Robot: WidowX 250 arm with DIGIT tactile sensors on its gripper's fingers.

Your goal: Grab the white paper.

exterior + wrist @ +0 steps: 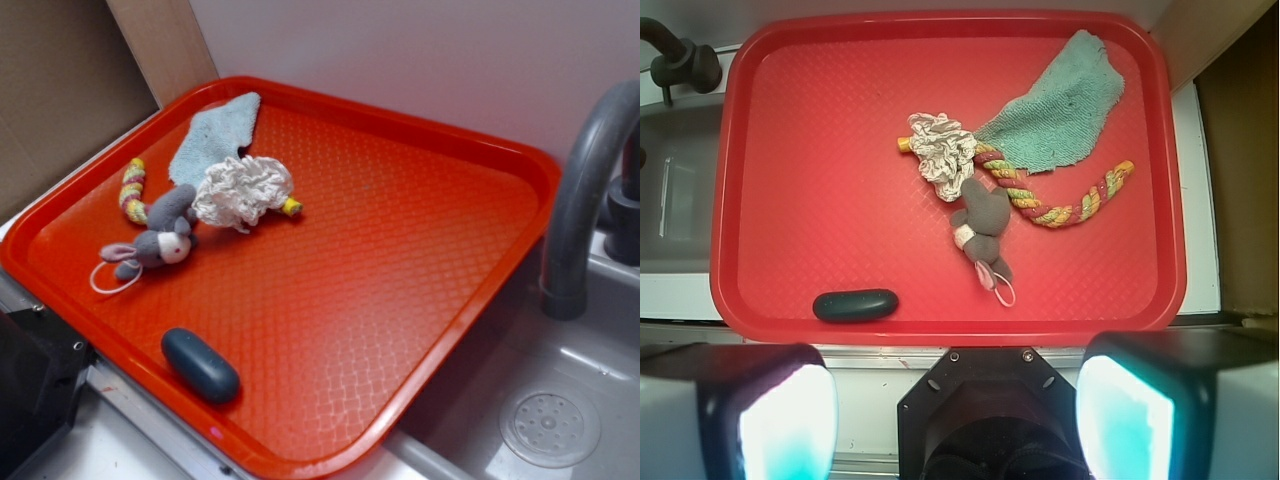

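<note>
Gripper (958, 420): nearest the wrist camera, spread wide, holding nothing, hanging off the tray's near edge.
Tray (820, 150): red, straight ahead of the gripper.
Dark oval thing (855, 304): close to the near rim, left of the gripper's line.
Mouse toy (982, 230): between gripper and target, touching it.
White paper (942, 150): mid-tray, straight ahead and well beyond; lumpy, no clear long axis.
Rope (1060, 205): runs under the paper.
Blue cloth (1060, 105): just beside it, right.
Reach: likely forward, then down.

Off-white paper (943, 152), pale-blue cloth (1062, 107), grey mouse (983, 222), striped multicolour rope (1060, 205), diamond-textured red tray (840, 180).
</note>
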